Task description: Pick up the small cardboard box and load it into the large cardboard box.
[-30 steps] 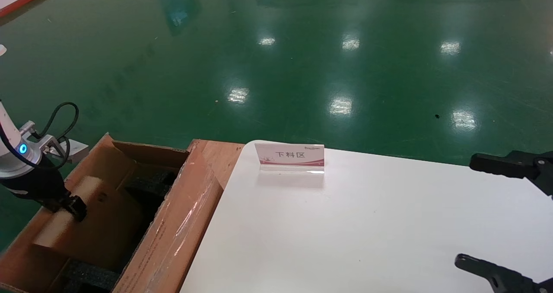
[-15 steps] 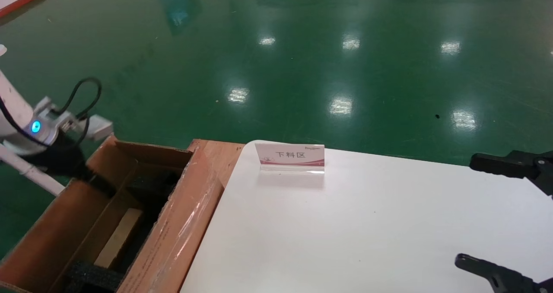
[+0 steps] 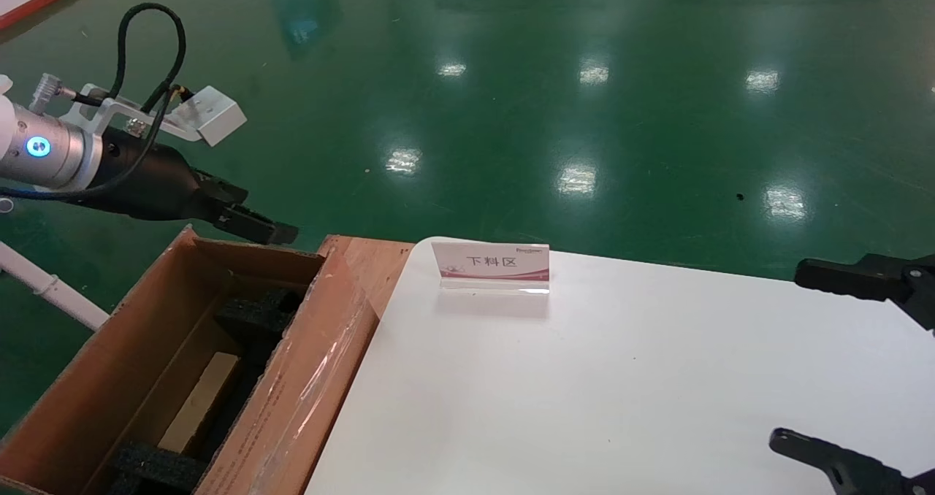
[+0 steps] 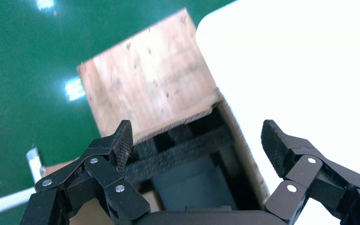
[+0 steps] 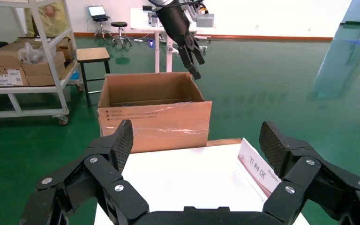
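Head view: white table [image 3: 621, 378] at right, large cardboard box [image 3: 292, 407] open at its left end, small cardboard box [image 3: 199, 400] lying deep inside between black foam padding [image 3: 256, 312]. Left gripper [image 3: 256, 223] empty, fingers spread wide, raised over the carton's far rim. Right gripper [image 5: 194, 140] parked wide open at the table's right edge. Loading apparently done; nothing visibly left but retreat.
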Robot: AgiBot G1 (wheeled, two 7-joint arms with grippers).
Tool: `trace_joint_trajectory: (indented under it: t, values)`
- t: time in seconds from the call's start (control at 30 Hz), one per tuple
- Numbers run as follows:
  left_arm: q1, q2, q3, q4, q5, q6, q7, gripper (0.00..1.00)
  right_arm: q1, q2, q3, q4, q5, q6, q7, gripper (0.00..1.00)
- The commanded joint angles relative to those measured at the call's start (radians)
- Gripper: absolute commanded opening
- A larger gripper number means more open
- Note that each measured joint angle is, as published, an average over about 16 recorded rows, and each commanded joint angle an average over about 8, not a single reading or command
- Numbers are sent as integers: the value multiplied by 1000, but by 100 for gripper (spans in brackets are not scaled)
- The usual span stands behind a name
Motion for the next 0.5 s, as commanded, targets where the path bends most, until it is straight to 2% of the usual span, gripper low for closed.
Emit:
trace_joint_trajectory:
  t: [0.03, 0.2, 0.5]
  values:
    - [-21, -25, -7, -53, 4, -24, -13, 100, 0, 0, 0, 0, 0, 0, 0, 100]
    - [-3, -36, -54, -94, -4, -31, -7, 100, 0, 0, 0, 0, 0, 0, 0, 100]
    - [188, -15, -305, -114, -75, 36, 115, 100, 0, 0, 0, -1, 0, 0, -1, 100]
